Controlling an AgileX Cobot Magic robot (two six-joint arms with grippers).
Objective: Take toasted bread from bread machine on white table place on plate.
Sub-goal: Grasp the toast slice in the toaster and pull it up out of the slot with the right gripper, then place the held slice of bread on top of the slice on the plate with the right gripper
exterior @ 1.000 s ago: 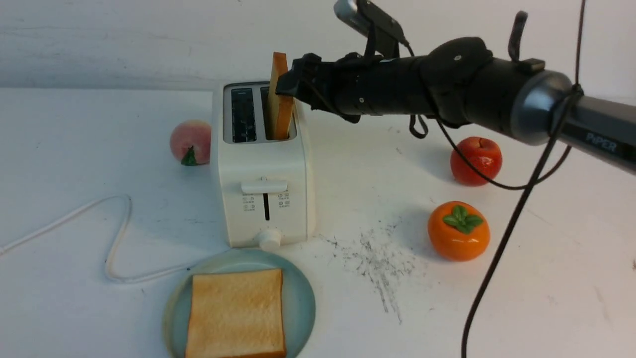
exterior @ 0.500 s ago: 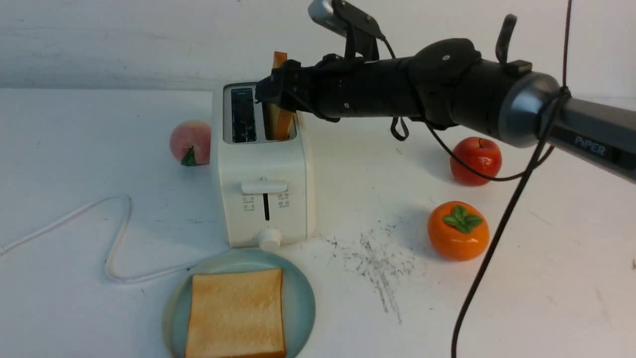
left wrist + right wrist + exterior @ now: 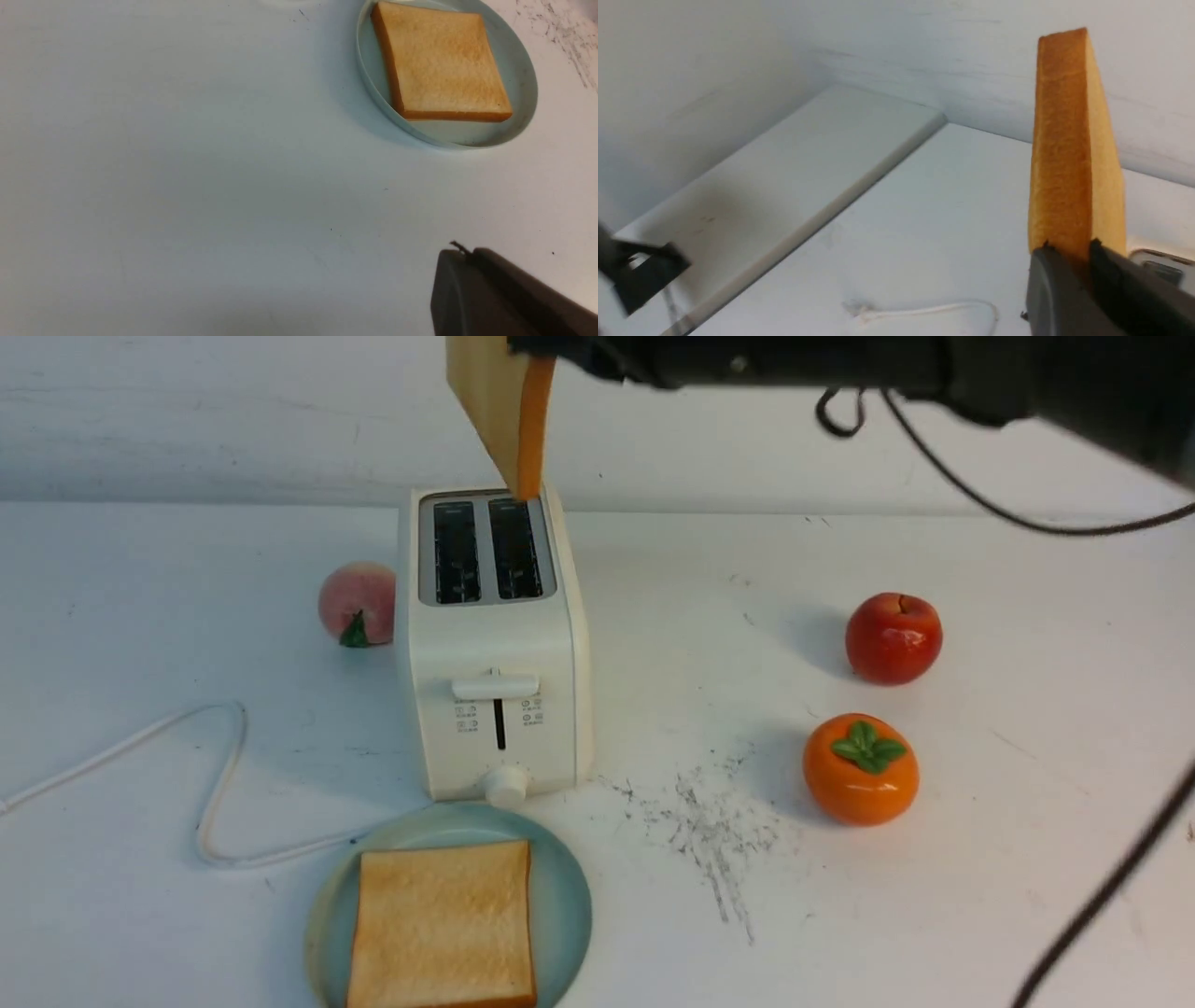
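The cream-white bread machine [image 3: 490, 644] stands on the white table [image 3: 187, 569] with both slots empty. My right gripper [image 3: 537, 345], at the top edge of the front view, is shut on one slice of toasted bread [image 3: 509, 411]. That slice hangs edge-on just above the toaster's far end. In the right wrist view the jaws [image 3: 1069, 252] pinch the slice [image 3: 1064, 154] at its crust. A second slice [image 3: 443, 924] lies flat on the pale blue-green plate [image 3: 569, 896] in front of the toaster. My left gripper [image 3: 460, 252] is shut and empty, near the plate [image 3: 518, 70].
A peach [image 3: 358, 602] sits left of the toaster. A red apple [image 3: 893, 637] and an orange persimmon [image 3: 861, 768] are to the right. The white cord [image 3: 215, 775] loops at the left front. Dark scuff marks [image 3: 709, 821] lie right of the plate.
My right gripper closed on the slice standing in the toaster's right slot and lifted it out. The arm rose to the top of the front view.
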